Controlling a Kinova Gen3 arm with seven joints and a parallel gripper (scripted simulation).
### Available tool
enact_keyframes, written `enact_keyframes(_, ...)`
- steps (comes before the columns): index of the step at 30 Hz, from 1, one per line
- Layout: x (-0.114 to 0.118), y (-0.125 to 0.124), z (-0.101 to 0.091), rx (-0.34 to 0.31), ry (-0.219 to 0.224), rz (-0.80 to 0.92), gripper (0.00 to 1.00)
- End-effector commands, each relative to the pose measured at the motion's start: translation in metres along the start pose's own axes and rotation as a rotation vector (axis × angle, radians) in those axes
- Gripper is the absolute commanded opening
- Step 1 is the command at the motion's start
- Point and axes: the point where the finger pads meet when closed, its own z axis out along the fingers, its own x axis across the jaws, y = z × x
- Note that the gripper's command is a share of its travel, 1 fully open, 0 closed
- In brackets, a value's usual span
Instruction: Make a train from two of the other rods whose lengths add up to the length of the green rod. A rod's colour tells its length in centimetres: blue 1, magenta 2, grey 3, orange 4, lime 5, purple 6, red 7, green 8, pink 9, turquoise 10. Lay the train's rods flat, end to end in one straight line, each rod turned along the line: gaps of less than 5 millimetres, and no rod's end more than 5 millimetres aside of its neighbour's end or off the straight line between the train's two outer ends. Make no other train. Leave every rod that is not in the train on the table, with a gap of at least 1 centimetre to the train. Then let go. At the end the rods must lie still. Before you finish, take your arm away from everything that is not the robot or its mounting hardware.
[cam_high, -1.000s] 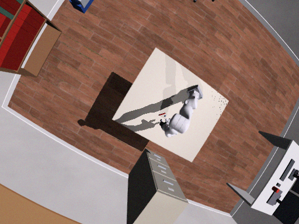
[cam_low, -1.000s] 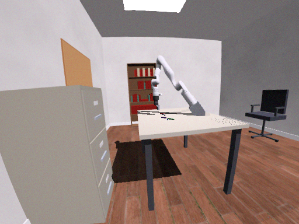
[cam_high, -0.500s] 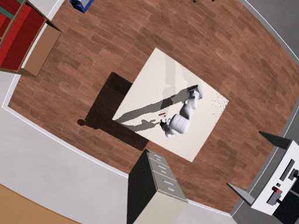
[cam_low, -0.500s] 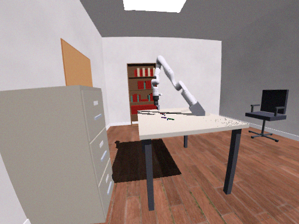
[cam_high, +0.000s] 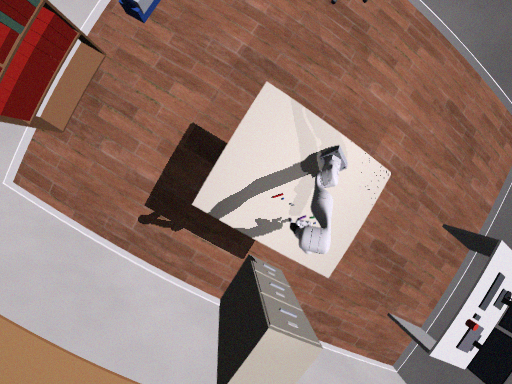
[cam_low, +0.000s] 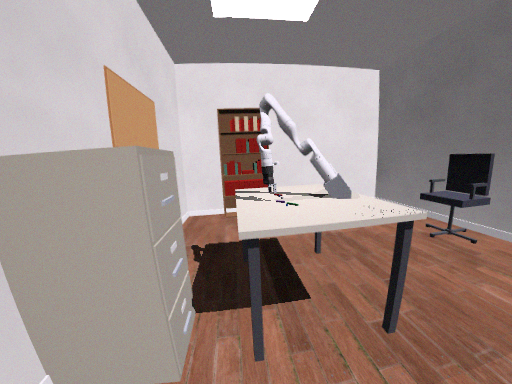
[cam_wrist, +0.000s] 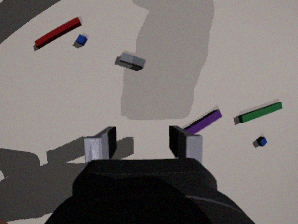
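Note:
In the wrist view my gripper (cam_wrist: 142, 137) is open and empty, hovering over the bare table. A red rod (cam_wrist: 57, 32) lies at the upper left with a blue rod (cam_wrist: 80, 40) just off its right end. A grey rod (cam_wrist: 131, 62) lies ahead of the fingers. A purple rod (cam_wrist: 202, 121) lies close beside my right finger. A green rod (cam_wrist: 258, 112) lies to its right, and a second blue rod (cam_wrist: 261, 141) sits below it. In the top view the gripper (cam_high: 293, 226) is near the purple rod (cam_high: 301, 218), with the red rod (cam_high: 277, 195) farther off.
The arm's base (cam_high: 332, 157) stands on the white table (cam_high: 292, 180). A filing cabinet (cam_high: 270, 320) stands off the table's near edge. A bookshelf (cam_low: 242, 155) and an office chair (cam_low: 462, 187) stand farther away.

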Motion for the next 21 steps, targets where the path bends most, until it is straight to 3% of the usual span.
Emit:
enact_keyframes(1,0.039,0.016,0.007,0.010,-0.012,-0.118,1.00)
enact_keyframes(11,0.139,0.043,-0.004,-0.038,-0.029,-0.357,1.00)
enact_keyframes(21,0.148,0.044,-0.006,-0.044,-0.030,-0.375,1.00)
